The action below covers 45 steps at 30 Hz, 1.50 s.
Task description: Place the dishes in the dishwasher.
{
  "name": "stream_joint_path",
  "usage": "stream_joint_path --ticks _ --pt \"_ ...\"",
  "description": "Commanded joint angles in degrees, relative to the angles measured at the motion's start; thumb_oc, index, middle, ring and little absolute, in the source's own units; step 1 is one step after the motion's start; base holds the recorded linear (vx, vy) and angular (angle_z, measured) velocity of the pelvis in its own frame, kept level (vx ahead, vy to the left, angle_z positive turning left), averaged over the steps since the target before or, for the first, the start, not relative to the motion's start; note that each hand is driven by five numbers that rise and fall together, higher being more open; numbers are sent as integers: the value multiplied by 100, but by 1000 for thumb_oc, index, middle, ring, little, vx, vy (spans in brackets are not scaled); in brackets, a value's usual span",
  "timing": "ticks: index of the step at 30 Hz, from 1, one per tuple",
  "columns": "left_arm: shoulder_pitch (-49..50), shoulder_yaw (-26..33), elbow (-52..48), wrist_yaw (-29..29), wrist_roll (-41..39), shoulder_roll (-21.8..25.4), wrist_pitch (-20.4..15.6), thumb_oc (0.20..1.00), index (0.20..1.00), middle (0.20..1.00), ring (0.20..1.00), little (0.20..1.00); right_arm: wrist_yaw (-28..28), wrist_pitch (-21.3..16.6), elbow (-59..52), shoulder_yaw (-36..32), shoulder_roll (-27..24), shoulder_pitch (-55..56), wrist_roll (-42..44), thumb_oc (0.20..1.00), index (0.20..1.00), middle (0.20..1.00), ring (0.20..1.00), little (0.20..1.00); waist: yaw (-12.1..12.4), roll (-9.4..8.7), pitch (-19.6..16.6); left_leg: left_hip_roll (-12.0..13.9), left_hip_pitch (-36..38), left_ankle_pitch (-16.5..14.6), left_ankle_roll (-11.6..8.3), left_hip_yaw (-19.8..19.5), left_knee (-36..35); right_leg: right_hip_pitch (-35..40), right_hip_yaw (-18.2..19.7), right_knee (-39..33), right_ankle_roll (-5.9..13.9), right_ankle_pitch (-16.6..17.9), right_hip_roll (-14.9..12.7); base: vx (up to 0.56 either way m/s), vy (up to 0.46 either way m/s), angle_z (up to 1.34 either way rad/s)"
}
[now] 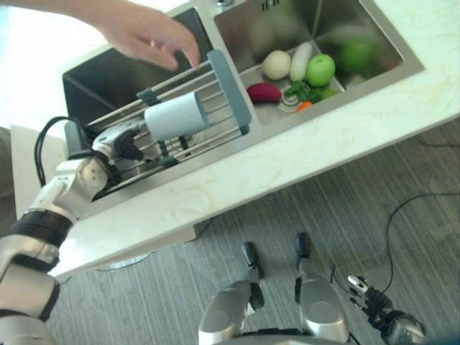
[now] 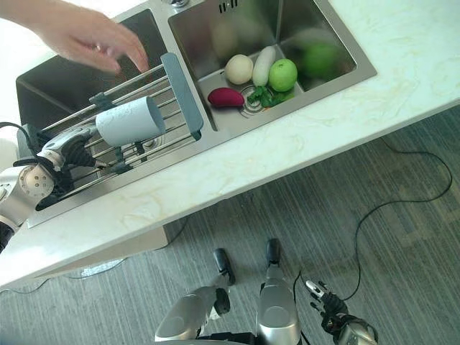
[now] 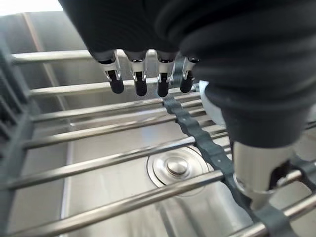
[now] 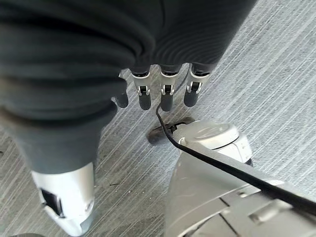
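The pale cup (image 2: 129,121) is lying on its side across the rack (image 2: 172,136), just beyond the left hand (image 2: 68,144), whose relaxed fingers are holding nothing; the right hand (image 2: 327,302), fingers relaxed too, is hanging well apart.

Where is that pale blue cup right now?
In the left eye view the pale blue cup lies on its side on the metal-bar drying rack over the left sink basin, beside the robot's left hand.

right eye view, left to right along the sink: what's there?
left hand → pale cup lying on the rack → purple vegetable → round white vegetable → long white vegetable → green apple
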Motion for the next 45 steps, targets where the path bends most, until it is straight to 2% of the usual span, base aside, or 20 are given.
stream_joint_path --ticks 1,8,10,14,16,19,24,34,39,45 --pt "-55 514 321 229 42 116 97 1000 1000 1000 1000 1000 -17 6 136 69 92 250 36 1000 1000 1000 1000 1000 7 -101 -604 -20 -200 -678 -96 -274 615 -385 147 861 608 -585 -543 17 -26 8" --pt "173 765 342 245 59 142 188 1000 1000 1000 1000 1000 -141 78 233 102 161 294 42 1000 1000 1000 1000 1000 111 -78 -955 33 149 -743 -116 -236 603 28 -44 848 557 -764 -486 36 -36 13" --pt "393 1011 324 311 -143 185 270 1000 1000 1000 1000 1000 -228 167 333 91 207 307 -11 1000 1000 1000 1000 1000 191 -76 -1148 63 369 -789 -122 -254 566 285 -133 820 517 -884 -435 78 -56 14" --pt "560 1291 259 456 -381 243 165 1000 1000 1000 1000 1000 -266 197 477 25 261 347 -106 1000 1000 1000 1000 1000 266 -86 -1309 86 490 -810 -125 -254 530 431 -200 775 477 -941 -382 35 -28 15" --pt "638 1532 10 405 -556 320 45 1000 1000 1000 1000 1000 -229 200 635 -37 286 397 -177 1000 1000 1000 1000 1000 326 -108 -1404 108 619 -842 -119 -273 491 572 -260 755 459 -1010 -351 46 -33 7" --pt "650 1588 -202 267 -561 290 36 1000 1000 1000 1000 1000 -193 196 713 -60 298 413 -230 1000 1000 1000 1000 1000 351 -128 -1466 122 689 -844 -119 -280 450 630 -279 742 447 -1035 -319 28 -18 13" --pt "514 1434 -432 114 -493 202 118 1000 1000 1000 1000 1000 -130 205 717 -43 303 424 -199 1000 1000 1000 1000 1000 322 -174 -1525 143 768 -855 -114 -247 385 672 -255 707 453 -1044 -277 38 -19 0" --pt "-231 833 -361 -136 -543 174 153 1000 1000 1000 1000 1000 -51 244 738 -71 213 507 -238 1000 1000 1000 1000 1000 61 -171 -1389 134 646 -805 -128 -117 309 424 -15 629 516 -878 -266 4 -5 -9" --pt "-641 476 -345 -126 -541 86 365 1000 1000 1000 1000 1000 -5 222 625 -83 115 495 -181 1000 1000 1000 1000 1000 -104 -132 -1239 105 501 -762 -143 -87 294 206 165 607 544 -766 -285 -12 12 -16" --pt "-937 174 -297 -146 -562 102 425 1000 1000 1000 1000 1000 40 161 324 -36 13 477 -121 1000 1000 1000 1000 1000 -250 -93 -995 62 286 -714 -160 -111 326 -46 362 587 561 -644 -311 -38 28 -19"
